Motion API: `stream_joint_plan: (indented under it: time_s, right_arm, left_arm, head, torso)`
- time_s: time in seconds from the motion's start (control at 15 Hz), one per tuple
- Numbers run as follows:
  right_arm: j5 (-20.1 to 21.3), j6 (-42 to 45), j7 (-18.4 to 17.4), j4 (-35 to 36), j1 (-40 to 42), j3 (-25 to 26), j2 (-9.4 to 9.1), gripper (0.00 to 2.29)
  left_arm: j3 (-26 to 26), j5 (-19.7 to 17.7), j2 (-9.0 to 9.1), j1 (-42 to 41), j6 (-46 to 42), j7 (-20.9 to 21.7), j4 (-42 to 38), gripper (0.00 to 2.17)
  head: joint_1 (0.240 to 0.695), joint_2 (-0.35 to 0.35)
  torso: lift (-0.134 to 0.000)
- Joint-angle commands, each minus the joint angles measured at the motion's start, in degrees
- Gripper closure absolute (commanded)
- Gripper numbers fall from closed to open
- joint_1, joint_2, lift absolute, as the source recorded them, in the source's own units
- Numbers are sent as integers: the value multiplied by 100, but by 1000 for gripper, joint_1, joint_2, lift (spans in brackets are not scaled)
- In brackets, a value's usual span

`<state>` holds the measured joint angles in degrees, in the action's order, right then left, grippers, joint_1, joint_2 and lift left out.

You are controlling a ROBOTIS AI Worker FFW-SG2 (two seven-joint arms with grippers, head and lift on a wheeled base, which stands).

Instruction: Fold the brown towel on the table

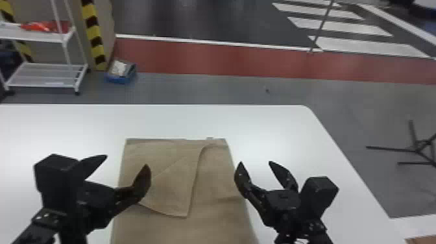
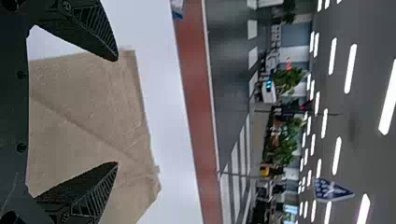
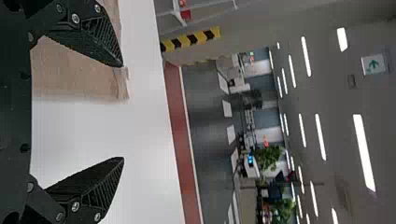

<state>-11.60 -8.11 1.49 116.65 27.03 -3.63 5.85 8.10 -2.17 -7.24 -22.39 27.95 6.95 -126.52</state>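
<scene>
On the far left, a white wheeled rack (image 1: 45, 35) with something red (image 1: 48, 26) on its upper shelf stands on the floor beyond the tabletop (image 1: 269, 126). Nearer, the left hand (image 1: 127, 161) is spread wide, with nothing between its fingers; its outer finger is over the tabletop beside the brown towel (image 1: 217, 181), its inner one over the towel's left part. In its wrist view, the left hand (image 2: 116, 111) has the towel beyond and between its parted fingers. The towel lies flat in the middle, between the two hands and running toward the robot, with a loose flap (image 1: 175, 191) turned over on top, one pointed corner aimed at the near side. Next comes the right hand (image 1: 255, 162), also spread and holding nothing, its inner fingertip by the towel's right edge and its outer finger over the tabletop. Whether either hand touches the cloth, I cannot tell. Farthest right, the dark legs of a stand (image 1: 418, 149) rest on the floor.
</scene>
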Motion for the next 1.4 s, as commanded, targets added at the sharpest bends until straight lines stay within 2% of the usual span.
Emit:
stream_joint_plan:
  time_s: [0.0, 0.13, 0.2, 0.33, 0.53, 0.73, 0.93, 1.07, 1.33]
  right_arm:
    - [492, 24, 203, -90, -40, -542, 65, 194]
    - [694, 41, 352, -213, -119, -929, 258, 194]
    - [791, 24, 361, -275, -154, -1087, 329, 198]
    - [966, 24, 502, -415, -189, -1307, 417, 282]
    - [1204, 59, 809, -635, -189, -1430, 469, 289]
    - [1274, 94, 1099, -846, -233, -1412, 531, 353]
    - [1371, 77, 1117, -855, -233, -1403, 566, 488]
    - [1467, 77, 1143, -855, -242, -1403, 566, 508]
    - [1573, -64, 1486, -855, -295, -1438, 575, 508]
  left_arm:
    - [-2, -73, 4, 42, -1322, -466, 356, 46]
    - [-2, -73, -5, 104, -2359, -1002, 699, 46]
    - [-19, -21, -5, 139, -2641, -1178, 822, 46]
    - [-81, -65, 4, 148, -2992, -1248, 980, 60]
    - [-98, -73, -5, 148, -3150, -1248, 1059, 87]
    - [-81, -135, 4, 148, -3150, -1248, 1112, 87]
    - [-63, -152, 4, 148, -3150, -1239, 1139, 87]
    - [-37, -152, 4, 139, -3168, -1239, 1174, 87]
    - [-19, -161, 4, 139, -3186, -1231, 1244, 87]
  head:
    - [695, -91]
    - [695, -15]
    - [695, 47]
    - [695, 97]
    - [695, 156]
    - [695, 179]
    - [695, 181]
    - [695, 177]
    - [695, 180]
  torso:
    - [-118]
    - [-118]
    - [-118]
    - [-118]
    - [-118]
    - [-118]
    - [-118]
    - [-118]
    - [-118]
